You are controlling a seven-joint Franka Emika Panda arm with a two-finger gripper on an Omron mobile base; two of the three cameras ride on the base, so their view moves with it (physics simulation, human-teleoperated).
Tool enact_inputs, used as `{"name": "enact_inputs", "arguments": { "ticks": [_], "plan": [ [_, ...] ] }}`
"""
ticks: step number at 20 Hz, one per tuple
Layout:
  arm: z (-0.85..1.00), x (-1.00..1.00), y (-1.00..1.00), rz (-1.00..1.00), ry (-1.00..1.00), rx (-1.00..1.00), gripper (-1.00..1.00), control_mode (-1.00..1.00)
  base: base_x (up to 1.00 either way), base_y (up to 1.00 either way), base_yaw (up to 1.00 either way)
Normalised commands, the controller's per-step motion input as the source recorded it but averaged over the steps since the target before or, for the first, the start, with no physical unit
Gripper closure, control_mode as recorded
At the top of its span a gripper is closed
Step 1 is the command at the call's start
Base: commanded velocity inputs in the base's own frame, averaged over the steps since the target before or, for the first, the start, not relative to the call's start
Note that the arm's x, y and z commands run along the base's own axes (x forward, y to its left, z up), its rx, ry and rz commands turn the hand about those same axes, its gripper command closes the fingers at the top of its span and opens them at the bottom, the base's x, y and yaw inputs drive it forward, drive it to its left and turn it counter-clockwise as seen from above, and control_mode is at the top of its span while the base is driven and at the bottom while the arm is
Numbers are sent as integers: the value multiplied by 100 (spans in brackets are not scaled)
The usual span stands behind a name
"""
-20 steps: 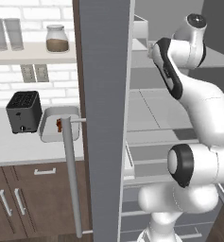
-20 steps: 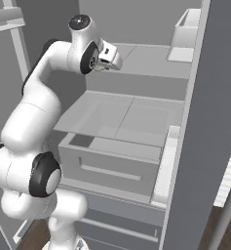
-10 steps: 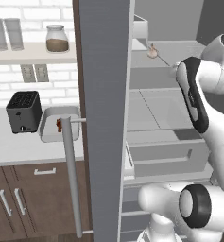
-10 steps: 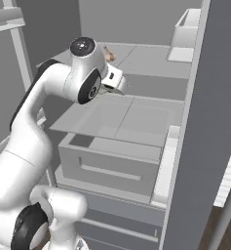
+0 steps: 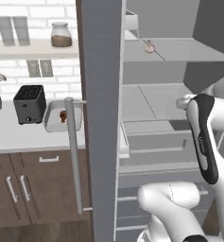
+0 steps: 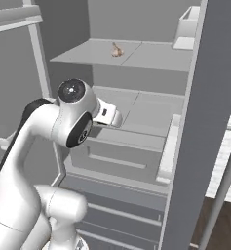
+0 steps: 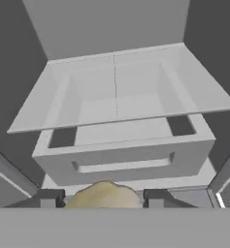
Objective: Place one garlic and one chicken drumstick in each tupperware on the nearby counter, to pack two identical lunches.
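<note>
The gripper (image 7: 101,197) is half closed around a garlic (image 7: 103,196), inside the fridge above the drawer (image 7: 123,157). Risk: clipping the fridge door (image 5: 100,118) while swinging toward the tupperware (image 5: 56,115) could drop it. Another garlic bulb (image 6: 117,50) sits on the upper shelf (image 6: 92,52).

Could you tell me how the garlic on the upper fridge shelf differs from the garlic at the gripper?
The shelf garlic lies free on the upper fridge shelf, touched by nothing; the held garlic sits between the fingertips of the gripper. The shelf garlic shows whole, with its thin stalk sticking out; the held garlic shows just a rounded top, and its stalk cannot be made out. Both are pale beige bulbs.
</note>
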Motion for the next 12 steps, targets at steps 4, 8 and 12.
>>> {"name": "enact_inputs", "arguments": {
  "ticks": [4, 8, 12],
  "plan": [
    [0, 0, 0, 0, 0, 0, 100, 100, -100, 11, 16],
    [0, 0, 0, 0, 0, 0, 100, 100, -100, 31, 31],
    [0, 0, 0, 0, 0, 0, 100, 100, -100, 58, 43]
  ]
}}
